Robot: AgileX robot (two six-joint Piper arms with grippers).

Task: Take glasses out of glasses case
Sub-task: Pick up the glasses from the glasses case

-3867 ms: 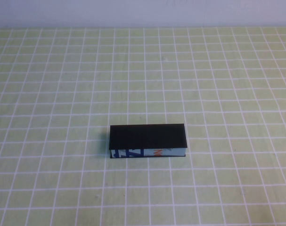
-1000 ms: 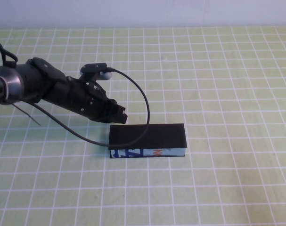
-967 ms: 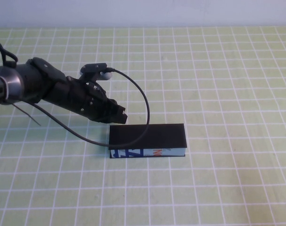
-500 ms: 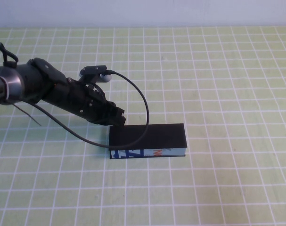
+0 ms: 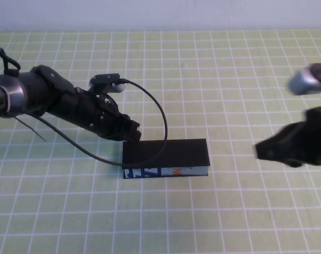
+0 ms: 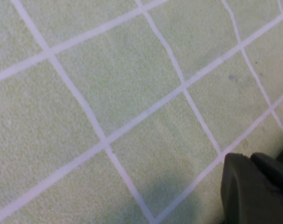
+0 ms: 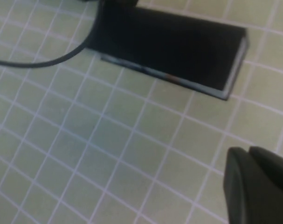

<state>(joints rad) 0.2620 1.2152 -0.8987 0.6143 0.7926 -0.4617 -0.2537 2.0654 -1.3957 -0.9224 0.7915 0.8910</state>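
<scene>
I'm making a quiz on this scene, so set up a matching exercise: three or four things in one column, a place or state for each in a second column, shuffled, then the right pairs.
Things:
1. glasses case
2. left gripper
3. right gripper
4. cable

Places or states:
A. arches from the left arm down over the case's lid
B. shut, out to the right, apart from the case
C. lies closed on the checked cloth, printed side toward the robot
D. at the case's far left corner

Pairs: 1-C, 2-D, 3-B, 4-A
</scene>
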